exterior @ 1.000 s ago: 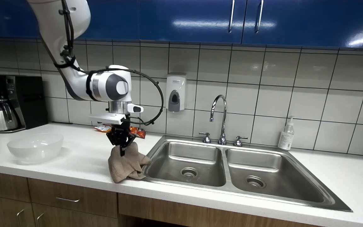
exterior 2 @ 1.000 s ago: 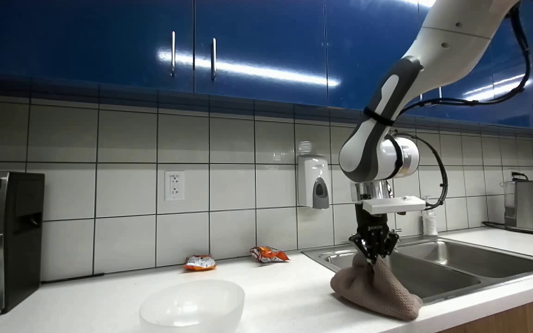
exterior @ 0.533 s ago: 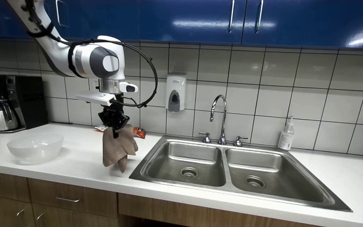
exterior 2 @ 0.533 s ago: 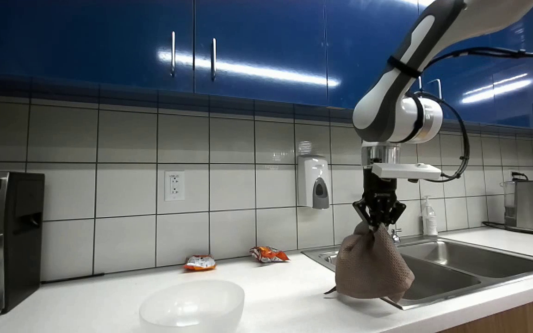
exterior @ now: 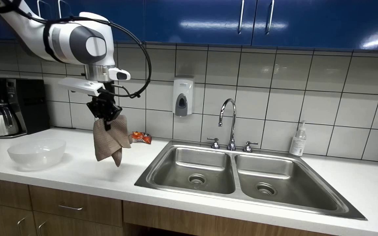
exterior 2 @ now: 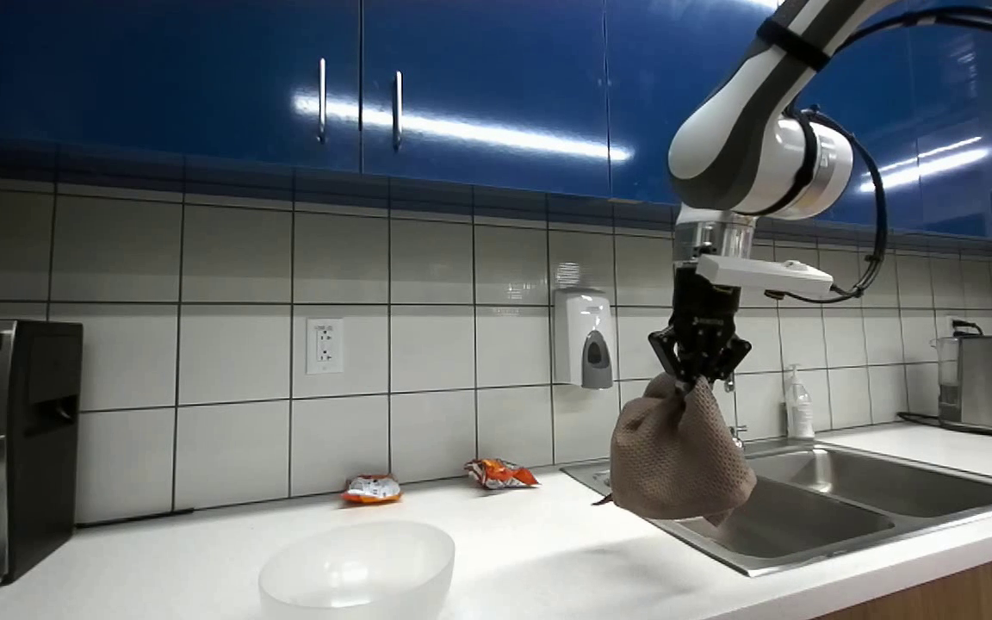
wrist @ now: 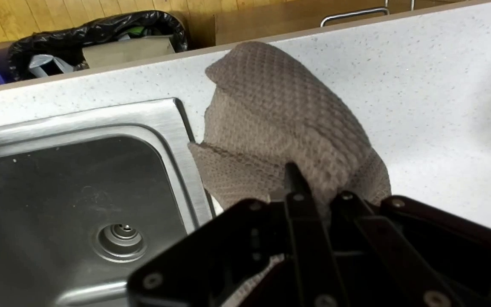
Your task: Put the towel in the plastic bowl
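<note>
Aloft over counter, gripper clutched towel | carry likely in hand | bowl sat at towel's eight-to-nine o'clock in both exterior views | next move likely called for crossing, then release

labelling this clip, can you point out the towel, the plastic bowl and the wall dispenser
Towel (wrist: 288, 115): in the wrist view, on its textured cloth.
Plastic bowl (exterior: 36, 161): in an exterior view, on its outer wall.
Wall dispenser (exterior 2: 581, 317): in an exterior view, on its white front cover.
</note>
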`<state>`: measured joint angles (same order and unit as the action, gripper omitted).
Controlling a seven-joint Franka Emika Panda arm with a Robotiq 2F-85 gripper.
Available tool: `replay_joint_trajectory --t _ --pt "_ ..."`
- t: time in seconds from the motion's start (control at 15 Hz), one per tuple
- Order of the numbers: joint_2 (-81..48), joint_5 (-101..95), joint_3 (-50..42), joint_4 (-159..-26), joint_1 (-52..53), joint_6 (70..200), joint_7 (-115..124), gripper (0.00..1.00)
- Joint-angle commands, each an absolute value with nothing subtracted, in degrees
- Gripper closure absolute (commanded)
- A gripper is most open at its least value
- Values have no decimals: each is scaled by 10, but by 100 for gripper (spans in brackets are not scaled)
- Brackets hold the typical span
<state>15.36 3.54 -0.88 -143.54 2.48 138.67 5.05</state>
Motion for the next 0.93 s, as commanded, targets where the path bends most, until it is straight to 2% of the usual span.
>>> replay_joint_trajectory --t 0.0,0.87 --pt "200 49 8 -1442 38 1356 32 98" --pt "198 32 61 -1351 86 1252 13 98"
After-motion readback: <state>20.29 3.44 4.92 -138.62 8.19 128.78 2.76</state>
